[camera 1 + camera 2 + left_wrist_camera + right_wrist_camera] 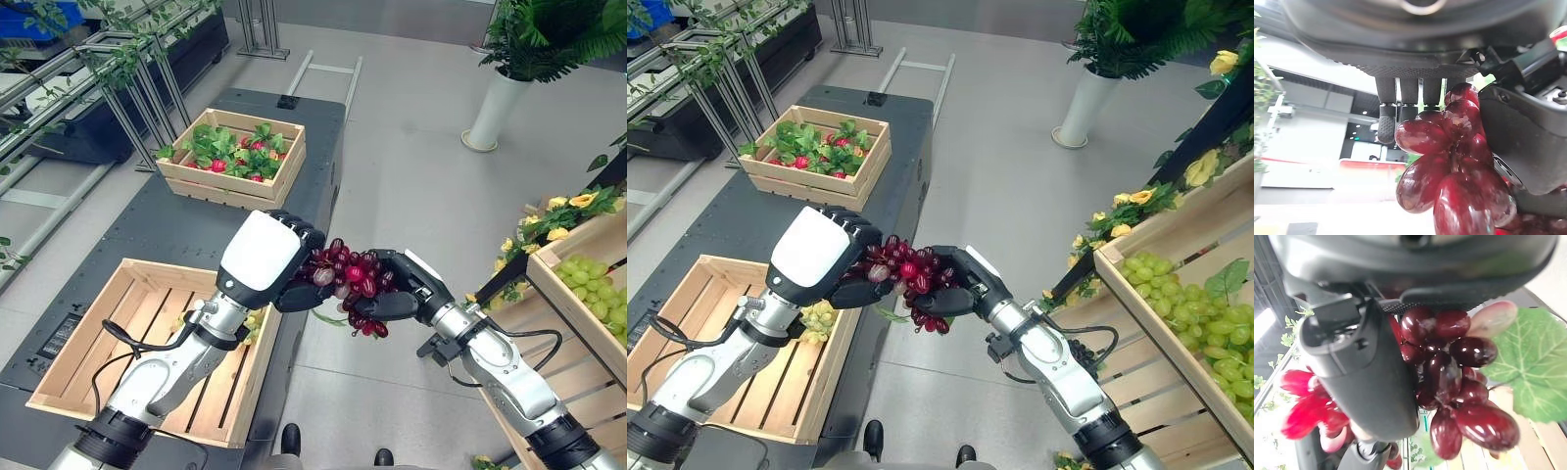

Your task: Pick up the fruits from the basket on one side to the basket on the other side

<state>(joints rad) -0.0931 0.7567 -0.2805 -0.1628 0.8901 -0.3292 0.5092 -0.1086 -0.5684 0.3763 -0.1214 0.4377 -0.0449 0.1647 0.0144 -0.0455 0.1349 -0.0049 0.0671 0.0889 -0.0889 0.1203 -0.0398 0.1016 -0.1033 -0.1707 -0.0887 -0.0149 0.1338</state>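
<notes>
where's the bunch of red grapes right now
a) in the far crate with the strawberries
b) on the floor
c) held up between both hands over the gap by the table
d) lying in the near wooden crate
c: the red grape bunch sits between the left hand and the right hand, up in the air beside the near wooden crate, not in it.

I can see some of the left hand [263, 257] fingertips; the red grape bunch [349, 279] covers the rest. At my three o'clock, the crate of green grapes [591, 294] is cut by the frame edge. The right hand [960, 284] palm is hidden behind the bunch.
</notes>
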